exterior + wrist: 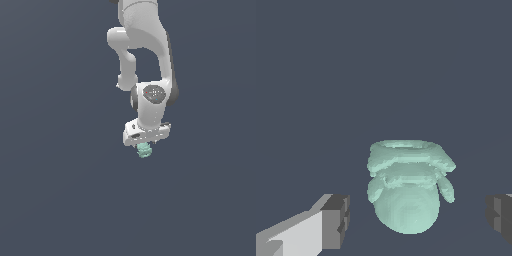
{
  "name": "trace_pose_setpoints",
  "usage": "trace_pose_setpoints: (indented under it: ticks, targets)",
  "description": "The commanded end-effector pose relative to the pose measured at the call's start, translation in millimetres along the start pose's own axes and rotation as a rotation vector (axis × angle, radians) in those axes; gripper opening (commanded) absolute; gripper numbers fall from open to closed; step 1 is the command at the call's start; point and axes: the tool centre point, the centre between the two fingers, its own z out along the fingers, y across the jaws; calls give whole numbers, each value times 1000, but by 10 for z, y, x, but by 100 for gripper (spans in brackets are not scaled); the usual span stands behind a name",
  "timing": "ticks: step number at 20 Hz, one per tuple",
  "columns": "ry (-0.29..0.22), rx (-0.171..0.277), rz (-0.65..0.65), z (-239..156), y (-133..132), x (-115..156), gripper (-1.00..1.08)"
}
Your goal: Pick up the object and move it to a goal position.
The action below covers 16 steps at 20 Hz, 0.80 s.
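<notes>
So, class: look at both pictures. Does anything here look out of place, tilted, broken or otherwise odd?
Nothing stands out. The pale green figurine looks whole and sits between the open gripper fingers, with gaps on both sides. In the exterior view it shows just below the gripper. Nothing else is visible on the plain dark ground.

I read no text, label, brand, number or sign on any surface visible to me in either the exterior or wrist view.

Pale mint-green object point(406, 192), white tool point(145, 143) with dark grey pads point(336, 220), plain slate-blue ground point(55, 190)
</notes>
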Motion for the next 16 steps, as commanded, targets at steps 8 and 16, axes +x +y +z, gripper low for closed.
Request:
trace_pose_setpoints:
  ticks: [8,16]
  targets:
    - [1,0,-2,396,-7,-10,100]
    - [1,0,-2,437,-6,-1,-100]
